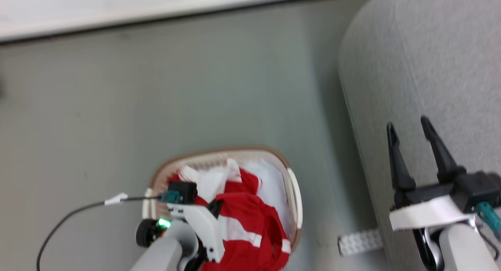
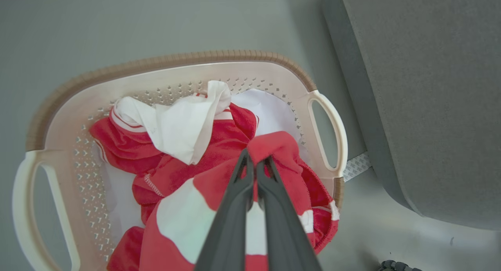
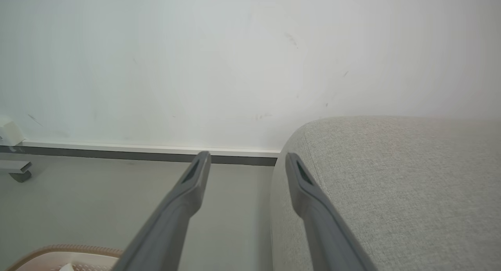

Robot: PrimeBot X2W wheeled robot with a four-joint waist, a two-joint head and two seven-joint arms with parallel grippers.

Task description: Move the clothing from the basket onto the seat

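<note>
The red garment with white stripes (image 2: 219,145) lies bunched in the cream basket (image 2: 164,73); the head view has the clothing (image 1: 250,220) and the basket (image 1: 291,185) at bottom centre. My left gripper (image 2: 256,159) is shut on a raised red fold of it. The left gripper's body sits over the clothing in the head view, its fingertips hidden. My right gripper (image 1: 409,128) stands open above the grey sofa seat (image 1: 438,59), nothing between its fingers. The right gripper (image 3: 246,161) shows open at the sofa edge (image 3: 391,177).
Grey floor (image 1: 176,87) spreads between basket and white wall skirting (image 1: 156,10). A plain white cloth (image 2: 270,110) lies under the garment. A white perforated strip (image 1: 358,241) lies by the sofa base. A black cable (image 1: 66,216) trails left of the basket.
</note>
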